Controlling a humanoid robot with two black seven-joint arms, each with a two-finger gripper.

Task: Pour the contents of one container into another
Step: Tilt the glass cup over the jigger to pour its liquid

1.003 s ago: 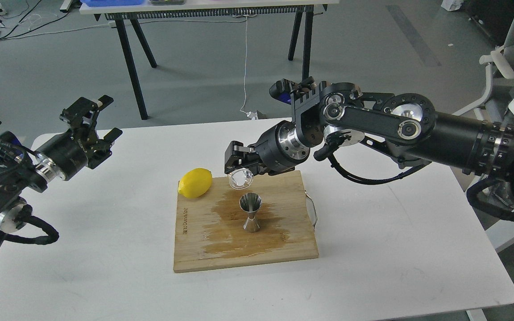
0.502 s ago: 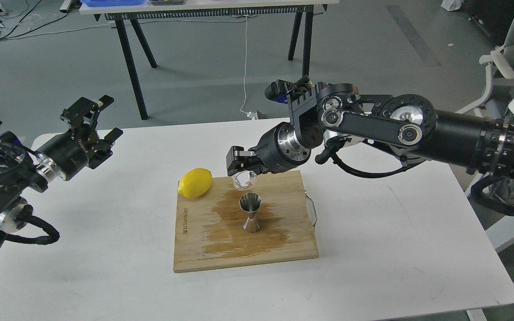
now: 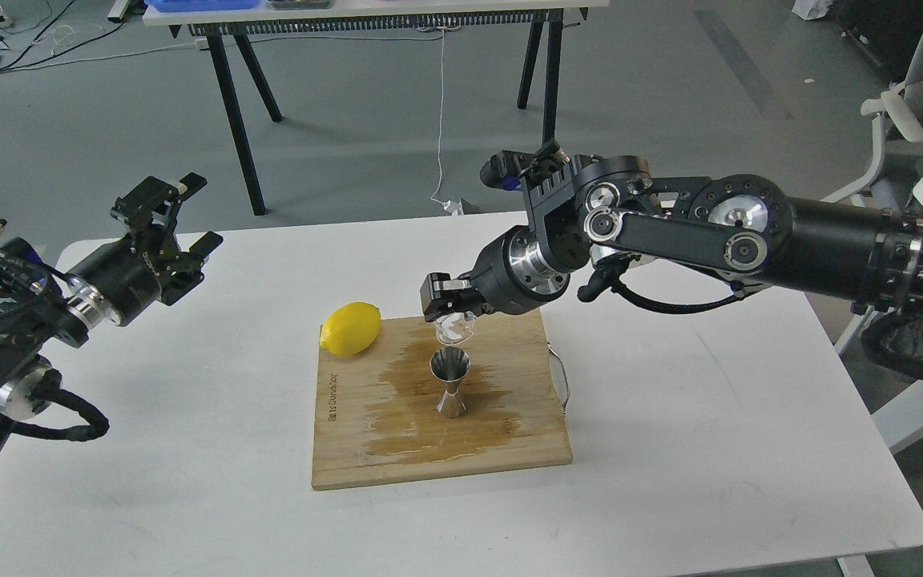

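Grey workshop floor with a trestle bench fills the top of the frame; below it a white table (image 3: 189,481) carries a bamboo cutting board (image 3: 365,457) at centre. Right gripper (image 3: 452,308) is clamped on the glass cup (image 3: 453,328), tipped mouth-down just above the steel jigger (image 3: 450,383), which stands upright mid-board on a dark wet stain. Lemon (image 3: 350,328) sits at the board's upper-left corner. Left gripper (image 3: 177,220), upper left of frame, hangs idle with fingers spread, holding nothing.

Judgement: pour is under way. To do it well I should keep the cup lip centred over the jigger mouth, roll the wrist slowly, and avoid touching the rim, since the narrow-waisted jigger looks easy to topple.

Writing: burned lettering along the board's left edge, too small to read reliably.
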